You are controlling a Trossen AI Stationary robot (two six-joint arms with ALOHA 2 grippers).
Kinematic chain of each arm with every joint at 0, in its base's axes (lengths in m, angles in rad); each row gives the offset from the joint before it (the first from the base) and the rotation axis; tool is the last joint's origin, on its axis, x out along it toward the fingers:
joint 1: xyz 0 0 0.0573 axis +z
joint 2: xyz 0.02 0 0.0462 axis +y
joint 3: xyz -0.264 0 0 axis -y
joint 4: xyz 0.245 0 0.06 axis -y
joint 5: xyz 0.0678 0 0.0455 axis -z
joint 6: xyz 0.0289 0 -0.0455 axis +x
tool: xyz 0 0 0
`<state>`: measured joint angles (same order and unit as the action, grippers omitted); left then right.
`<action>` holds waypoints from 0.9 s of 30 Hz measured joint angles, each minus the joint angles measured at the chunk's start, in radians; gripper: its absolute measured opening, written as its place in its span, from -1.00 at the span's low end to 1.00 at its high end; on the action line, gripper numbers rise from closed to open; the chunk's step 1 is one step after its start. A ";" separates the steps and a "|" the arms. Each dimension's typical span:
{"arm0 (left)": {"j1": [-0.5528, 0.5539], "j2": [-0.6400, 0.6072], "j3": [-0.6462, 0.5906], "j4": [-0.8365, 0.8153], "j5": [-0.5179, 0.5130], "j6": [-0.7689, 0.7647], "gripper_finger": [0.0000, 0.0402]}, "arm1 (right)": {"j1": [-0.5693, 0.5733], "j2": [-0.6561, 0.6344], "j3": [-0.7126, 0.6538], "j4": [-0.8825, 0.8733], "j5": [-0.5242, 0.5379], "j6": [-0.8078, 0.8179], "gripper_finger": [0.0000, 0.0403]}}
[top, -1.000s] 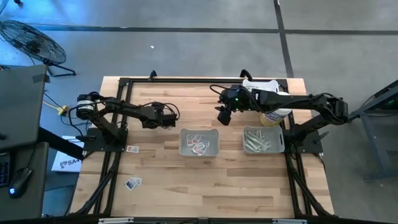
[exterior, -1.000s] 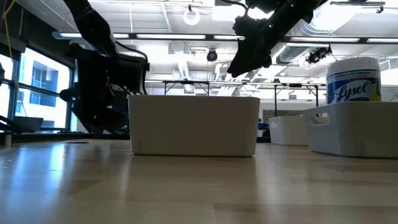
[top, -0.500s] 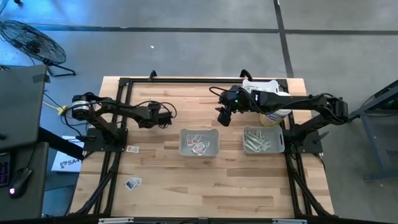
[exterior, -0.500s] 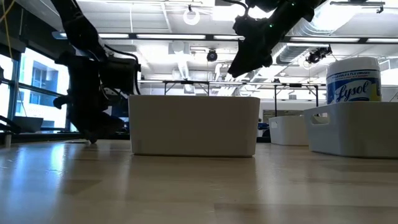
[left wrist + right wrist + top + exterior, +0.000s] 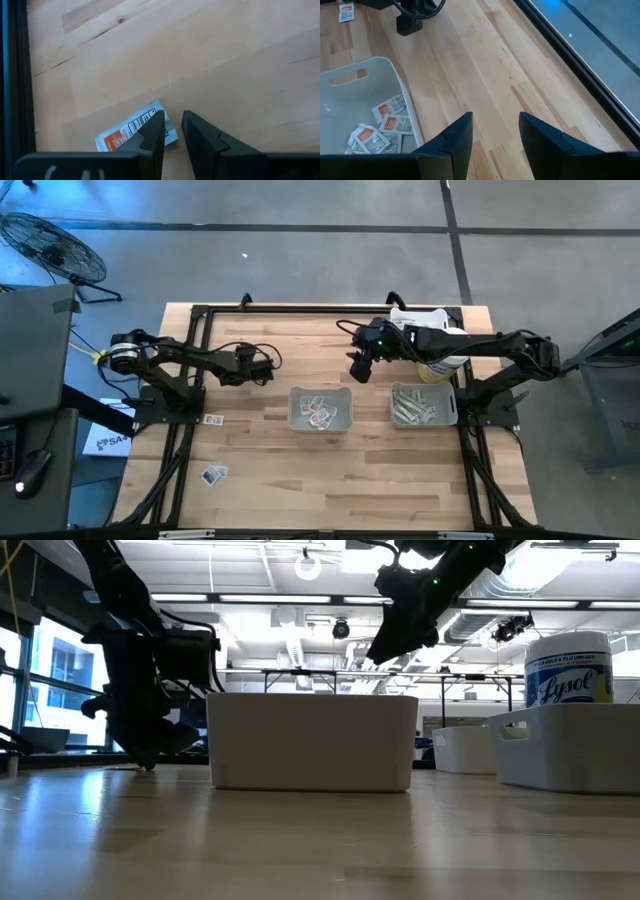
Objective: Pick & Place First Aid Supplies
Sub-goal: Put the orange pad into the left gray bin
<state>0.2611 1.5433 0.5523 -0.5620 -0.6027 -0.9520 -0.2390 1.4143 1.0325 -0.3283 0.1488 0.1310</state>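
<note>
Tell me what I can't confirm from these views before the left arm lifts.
- Left wrist view: the packet is partly hidden behind the left gripper; whether it sits between the fingers is unclear.
- High view: the left gripper covers that packet.
- Low view: the bin wall hides its contents.
- High view: print on the loose packets is too small to read.
- The right gripper waits open above the table.

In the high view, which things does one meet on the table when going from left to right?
Loose packets → left gripper → tray with white packets → right gripper → tray with green-grey strips
</note>
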 joint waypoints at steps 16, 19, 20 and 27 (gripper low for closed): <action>-0.039 -0.132 -0.009 -0.073 0.035 0.066 -0.66 | 0.000 0.000 0.000 -0.002 0.002 0.004 -0.24; -0.040 -0.134 -0.029 -0.057 0.022 0.065 -0.65 | 0.000 0.000 0.000 -0.001 0.003 0.011 -0.24; -0.040 -0.135 -0.038 -0.054 0.020 0.058 -0.65 | 0.000 0.000 0.000 -0.001 0.003 0.011 -0.24; -0.040 -0.135 -0.062 -0.050 0.014 0.006 -0.65 | 0.000 0.000 0.000 0.000 0.006 0.025 -0.24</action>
<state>0.2211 1.4078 0.4899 -0.6121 -0.5883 -0.9463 -0.2390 1.4143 1.0325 -0.3286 0.1543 0.1562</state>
